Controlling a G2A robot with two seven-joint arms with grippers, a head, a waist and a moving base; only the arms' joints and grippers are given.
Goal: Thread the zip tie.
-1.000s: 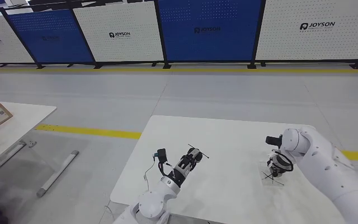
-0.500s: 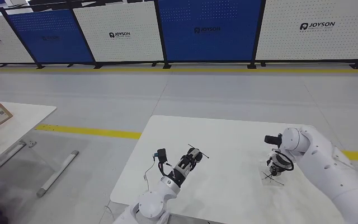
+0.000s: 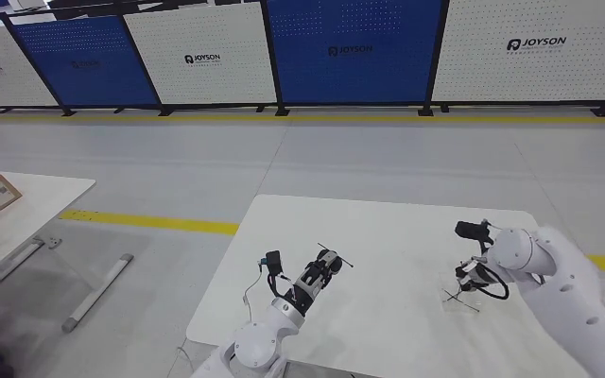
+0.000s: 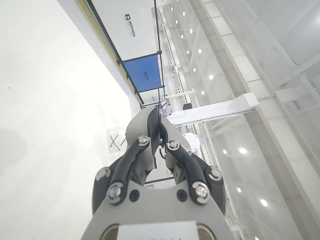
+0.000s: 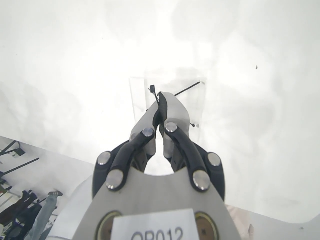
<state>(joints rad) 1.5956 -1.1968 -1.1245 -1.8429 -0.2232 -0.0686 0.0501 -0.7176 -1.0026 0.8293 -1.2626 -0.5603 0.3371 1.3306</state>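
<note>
Left gripper: the left gripper (image 4: 159, 117) has its two fingers pressed together, tips meeting, with a strap pinched between the dark pads.
Held strap: a thin black plastic zip tie (image 4: 158, 93) runs up between the pads, and its narrow end pokes out past the fingertips. In the top view it shows as a short dark line across the tip of this gripper.
Right gripper: the right gripper (image 5: 160, 101) is closed as well, its tips nipping a second black zip tie (image 5: 152, 89).
Second strap: its small square head sticks out just beyond the fingertips, and the strap leads back into the closed pads.
Below the right gripper: a clear square plastic sheet (image 5: 136, 93) lies flat on the white table (image 3: 378, 236), directly under the fingertips.
On the sheet: a loose black zip tie (image 5: 187, 89) lies slanted, just past the right gripper's tips. Another dark end shows beside one finger.
Spacing: the two grippers are well apart, with bare tabletop between them.
</note>
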